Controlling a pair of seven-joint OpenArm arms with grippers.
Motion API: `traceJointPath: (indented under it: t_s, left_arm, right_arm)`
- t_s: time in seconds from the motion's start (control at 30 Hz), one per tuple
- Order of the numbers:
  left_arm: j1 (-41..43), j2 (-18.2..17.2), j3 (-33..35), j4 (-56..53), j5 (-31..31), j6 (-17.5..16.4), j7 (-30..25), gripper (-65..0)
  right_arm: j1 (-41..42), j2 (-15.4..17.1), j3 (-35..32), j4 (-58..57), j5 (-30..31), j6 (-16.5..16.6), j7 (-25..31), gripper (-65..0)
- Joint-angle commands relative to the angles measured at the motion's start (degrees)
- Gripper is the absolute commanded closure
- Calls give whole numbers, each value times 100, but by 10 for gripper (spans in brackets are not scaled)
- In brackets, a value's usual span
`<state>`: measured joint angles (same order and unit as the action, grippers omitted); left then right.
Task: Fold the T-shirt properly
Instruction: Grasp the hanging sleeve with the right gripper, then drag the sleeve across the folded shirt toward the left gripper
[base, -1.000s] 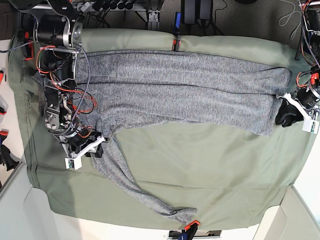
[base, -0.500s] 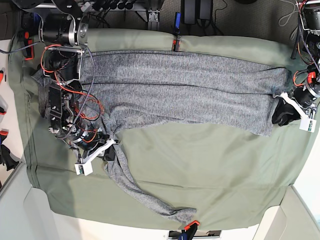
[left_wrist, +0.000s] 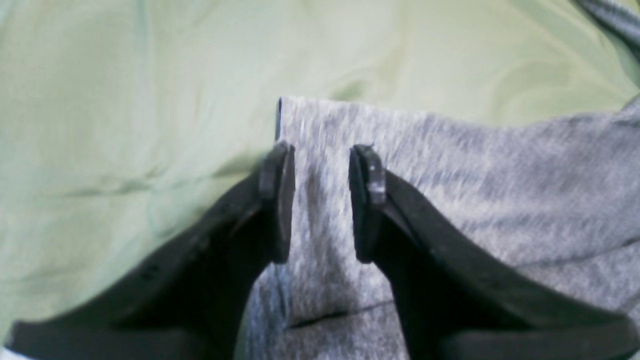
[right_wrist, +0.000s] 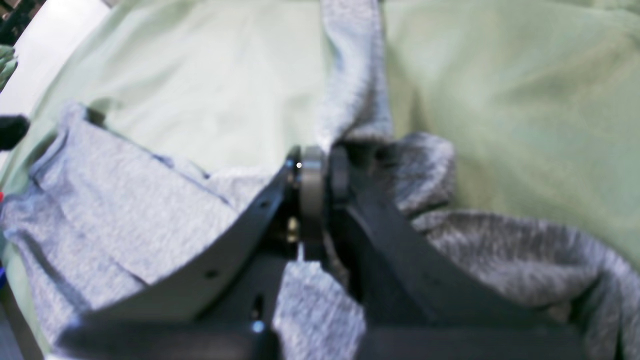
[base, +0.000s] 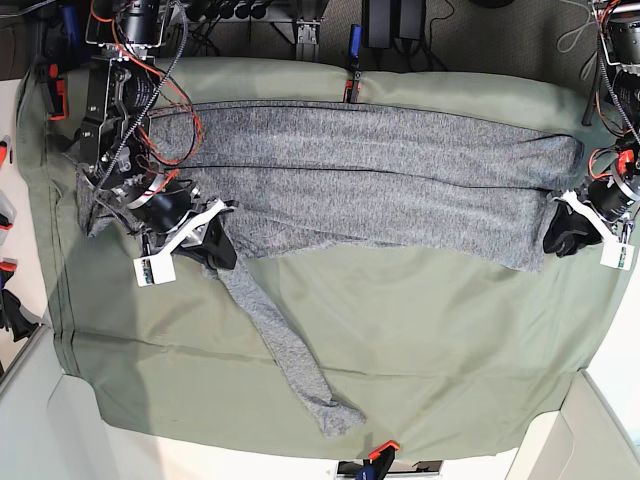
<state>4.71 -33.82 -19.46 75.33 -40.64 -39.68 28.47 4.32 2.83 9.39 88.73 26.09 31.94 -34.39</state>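
Note:
The grey T-shirt (base: 370, 170) lies in a long band across the far half of the table. A narrow strip of it (base: 285, 345) trails toward the front edge. In the base view my right gripper (base: 213, 250) sits at the band's left end, where that strip starts. The right wrist view shows this gripper (right_wrist: 320, 155) shut on a bunch of the T-shirt (right_wrist: 355, 90). My left gripper (base: 556, 232) is at the band's right corner. In the left wrist view its fingers stand apart (left_wrist: 322, 150) and the shirt's corner (left_wrist: 475, 190) lies between them.
An olive-green cloth (base: 430, 340) covers the table under the shirt. Clamps pin it at the far edge (base: 352, 85) and the front edge (base: 382, 452). Red wires hang along the right arm (base: 120, 90). White table rims show at the front corners.
My right gripper has shut on the shirt and moved up toward the band, dragging the trailing strip away from the front clamp. The left gripper has barely shifted.

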Motion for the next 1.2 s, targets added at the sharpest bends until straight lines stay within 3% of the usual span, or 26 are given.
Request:
traceJointPath:
  t_s: [0.0, 0.1, 0.17, 0.27, 0.5, 0.57, 0.7, 0.87, 1.07, 1.1, 1.17]
  left_arm:
    - [-87, -127, -48, 85, -98, -32, -120, -217]
    - [-87, -127, -48, 85, -96, -32, -120, -217]
    - [-87, -129, -48, 85, -94, -32, -116, -217]
    - [-85, -129, -48, 85, -94, -32, -111, -217]
    - [-83, -127, -48, 85, -330, -32, 186, -217]
    - [-85, -127, -48, 85, -358, -32, 184, -217]
    - [-85, -125, -48, 85, -466, -32, 184, -217]
    - [-85, -125, -48, 85, -498, -32, 186, -217]
    - [-85, -127, -48, 85, -496, -32, 227, -217]
    - [-85, -127, -48, 85, -496, -32, 227, -217]
    - [-85, -125, -48, 85, -496, -32, 225, -217]
  right_arm:
    - [66, 20, 7, 105, 105, 17, 197, -60]
    - [72, 17, 7, 68, -17, -68, 525, -344]
    - [131, 17, 13, 68, -160, -68, 793, -405]
    - [345, 15, 13, 68, -323, -160, 852, -404]
    - [1139, -2, 9, -350, -1163, -894, 914, -404]
    - [1462, -4, -46, -809, -1287, -975, 949, -404]
    - [2133, -94, -256, -2142, -1460, -994, 1329, -405]
    - [2771, -459, -463, -3713, -1801, -986, 1958, -405]
    - [2957, -833, -466, -4470, -1969, -968, 2118, -399]
    - [2944, -870, -466, -4470, -1971, -960, 2116, -369]
    - [2931, -942, -466, -4470, -2024, -925, 2109, -240]
